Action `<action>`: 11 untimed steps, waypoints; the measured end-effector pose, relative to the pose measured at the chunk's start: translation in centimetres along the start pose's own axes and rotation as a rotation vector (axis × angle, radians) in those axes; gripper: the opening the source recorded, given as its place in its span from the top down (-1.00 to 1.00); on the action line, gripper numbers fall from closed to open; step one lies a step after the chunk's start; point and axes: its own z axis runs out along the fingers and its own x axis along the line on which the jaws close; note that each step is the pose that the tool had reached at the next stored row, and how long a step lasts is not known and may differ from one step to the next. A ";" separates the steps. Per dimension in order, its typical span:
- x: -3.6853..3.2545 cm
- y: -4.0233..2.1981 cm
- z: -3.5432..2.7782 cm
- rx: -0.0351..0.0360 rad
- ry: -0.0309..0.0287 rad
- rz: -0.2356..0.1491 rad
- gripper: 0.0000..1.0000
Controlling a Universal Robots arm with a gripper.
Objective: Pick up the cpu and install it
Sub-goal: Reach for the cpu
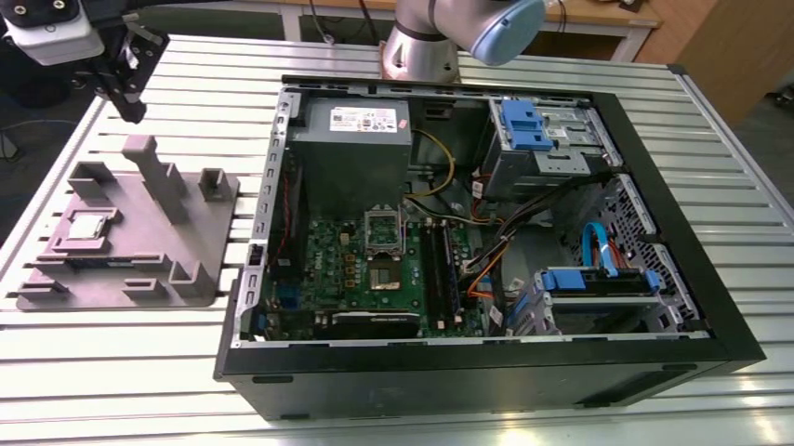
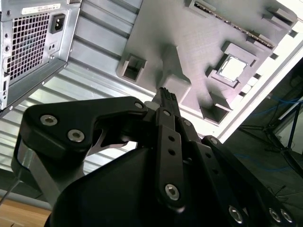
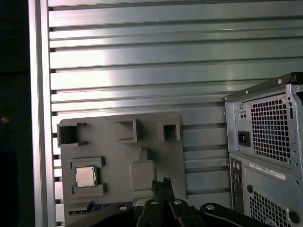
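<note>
The cpu (image 1: 85, 226) lies flat in a shallow square recess of the grey fixture plate (image 1: 147, 243), which rests on the slatted metal bench (image 1: 125, 372) just beside the open computer case (image 1: 694, 307), on the exterior view's left of it. The low raised walls around the recess look meant to hold the chip square and at a known spot, with its top face free for a grasp from above. The plate's upright blocks stand apart from the recess, so they do not crowd it. The gripper (image 1: 130, 110) hangs in the air above the far end of the plate, well apart from the chip and touching nothing. In both wrist views its fingertips (image 2: 165, 94) appear pressed together with nothing between them. The case lies on its side with the panel off, so the motherboard (image 1: 372, 279) faces up and can be reached from above. The cpu (image 3: 85, 176) is a small, thin, flat square with a pale silvery metal top that catches the light (image 2: 233, 68). It looks clean and level in its seat, far smaller than the plate that carries it.
</note>
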 end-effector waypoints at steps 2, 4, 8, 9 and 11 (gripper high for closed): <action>0.10 -0.01 0.02 -0.0001 0.0000 0.000 0.80; 0.24 -0.02 0.03 -0.0001 0.0001 0.000 0.80; 0.66 -0.05 0.07 -0.0004 0.0000 0.000 0.80; 0.79 -0.07 0.07 -0.0004 0.0000 0.000 0.80; 1.03 -0.08 0.08 -0.0004 0.0001 0.000 0.80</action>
